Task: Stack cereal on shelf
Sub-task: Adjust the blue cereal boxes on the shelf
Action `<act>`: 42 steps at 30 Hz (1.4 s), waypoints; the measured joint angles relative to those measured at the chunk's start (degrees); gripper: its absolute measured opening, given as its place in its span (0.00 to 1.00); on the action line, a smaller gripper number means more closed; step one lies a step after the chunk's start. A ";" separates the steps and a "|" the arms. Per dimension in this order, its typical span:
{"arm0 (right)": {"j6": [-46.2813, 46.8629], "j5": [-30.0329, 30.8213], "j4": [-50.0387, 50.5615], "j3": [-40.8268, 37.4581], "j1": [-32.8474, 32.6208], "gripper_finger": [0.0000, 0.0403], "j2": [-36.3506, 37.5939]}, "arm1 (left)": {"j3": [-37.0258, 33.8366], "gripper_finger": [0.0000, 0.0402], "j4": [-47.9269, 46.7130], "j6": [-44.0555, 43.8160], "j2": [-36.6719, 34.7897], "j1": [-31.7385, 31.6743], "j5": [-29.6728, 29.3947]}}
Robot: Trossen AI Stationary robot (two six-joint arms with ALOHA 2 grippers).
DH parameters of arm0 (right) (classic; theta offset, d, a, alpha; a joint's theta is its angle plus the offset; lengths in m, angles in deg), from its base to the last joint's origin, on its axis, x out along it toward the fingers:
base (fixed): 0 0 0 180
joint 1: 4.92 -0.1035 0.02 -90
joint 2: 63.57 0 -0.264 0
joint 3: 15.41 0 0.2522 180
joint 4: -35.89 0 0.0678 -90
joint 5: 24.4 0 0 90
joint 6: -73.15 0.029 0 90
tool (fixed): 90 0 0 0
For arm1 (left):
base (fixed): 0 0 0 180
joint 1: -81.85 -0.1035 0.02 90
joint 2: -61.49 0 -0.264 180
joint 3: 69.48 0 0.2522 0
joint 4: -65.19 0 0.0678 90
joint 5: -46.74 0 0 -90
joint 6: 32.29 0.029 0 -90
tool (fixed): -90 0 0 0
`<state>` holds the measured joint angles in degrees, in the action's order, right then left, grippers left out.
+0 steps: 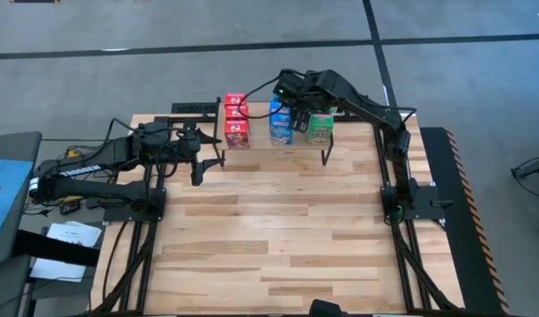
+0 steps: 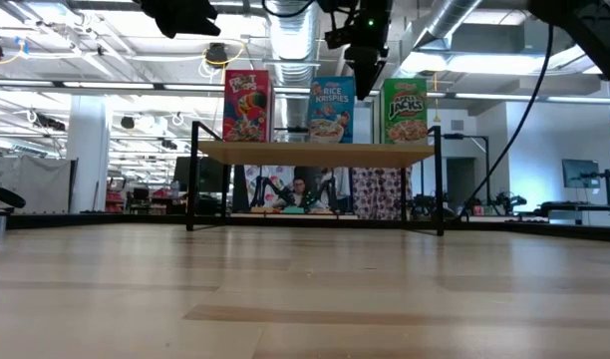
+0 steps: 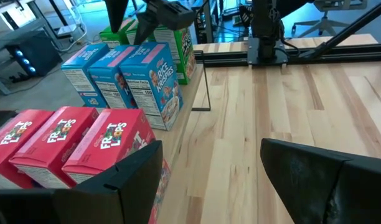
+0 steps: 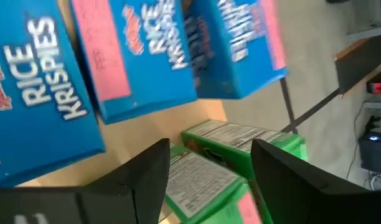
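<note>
My left pincer (image 3: pixel 209 174) fills the bottom of its wrist picture with both dark fingers (image 3: pixel 125 180) standing apart and nothing between them; in the overhead picture it hangs at centre left (image 1: pixel 197 163), just beside the shelf's left end, clear of the boxes. I judge that it waits there so the other arm has room to work. Next out, at the left of that wrist picture, three red boxes (image 3: pixel 66 146) lie side by side in a row, fronts turned the same way. Beyond them stand three blue boxes (image 3: pixel 125 81), and farthest, at upper left, the green boxes (image 3: pixel 119 34), partly covered by the other arm. All of the cereal rests on the shelf (image 1: pixel 278 141), grouped by colour, which sits at upper centre of the overhead picture, at the far edge of the table (image 1: pixel 278 238). In the level picture the shelf's light top (image 2: pixel 315 152) stands on thin black legs, with a red, a blue and a green front facing the camera. My right pincer (image 4: pixel 209 180) is apart and holding nothing; it hovers over the green boxes (image 4: pixel 228 155), next to the blue row (image 4: pixel 134 56). I judge the stacking complete or nearly so, with that pincer poised to clear the green boxes without knocking them.
</note>
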<state>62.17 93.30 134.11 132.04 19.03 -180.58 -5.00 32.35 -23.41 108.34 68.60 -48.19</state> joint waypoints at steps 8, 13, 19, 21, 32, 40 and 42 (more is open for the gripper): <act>0.00 1.14 -0.28 0.07 -0.86 0.62 0.88 | 0.00 0.65 0.00 1.14 0.00 0.00 -0.02; 0.05 0.93 0.92 0.09 -2.34 0.62 1.57 | 0.00 0.65 0.03 1.19 -0.02 -0.02 -0.02; 1.05 0.88 2.37 0.07 -3.43 0.62 1.49 | 0.00 0.65 0.04 1.19 -0.02 -0.02 -0.02; 1.07 0.86 2.28 0.07 -3.91 0.62 1.46 | 0.00 0.65 0.04 1.19 -0.02 -0.01 -0.02; 1.07 0.65 1.10 0.07 -5.57 0.62 1.46 | 0.00 0.65 0.04 1.19 -0.02 -0.02 -0.02; 1.03 0.44 0.04 0.07 -5.55 0.62 1.46 | 0.00 0.65 0.04 1.21 -0.02 -0.02 -0.02; 1.01 0.49 0.33 0.07 -5.55 0.62 1.46 | 0.00 0.65 0.04 1.19 -0.02 -0.01 -0.02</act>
<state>63.17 93.79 134.45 132.10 13.47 -179.12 -5.00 32.40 -22.21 108.32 68.59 -48.21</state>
